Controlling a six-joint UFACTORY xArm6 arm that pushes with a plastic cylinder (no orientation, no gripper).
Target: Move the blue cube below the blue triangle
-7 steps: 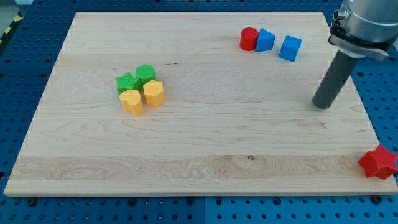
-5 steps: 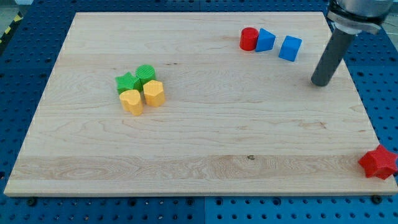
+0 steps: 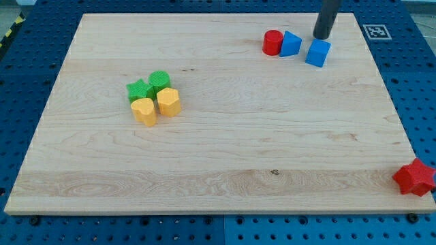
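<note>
Camera view shows my tip (image 3: 321, 37), a bare rod grasping nothing, just above the blue cube (image 3: 317, 52): light, rigid, likely slides when pushed on its top face, toward below the blue triangle (image 3: 291, 43).

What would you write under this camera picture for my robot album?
My tip sits just above the blue cube, beside the blue triangle and red cylinder.

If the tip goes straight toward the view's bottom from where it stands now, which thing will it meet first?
Most likely the blue cube, which sits just below my tip in the view. Depth is hard to judge, so it might hit only the cube's upper edge.
</note>
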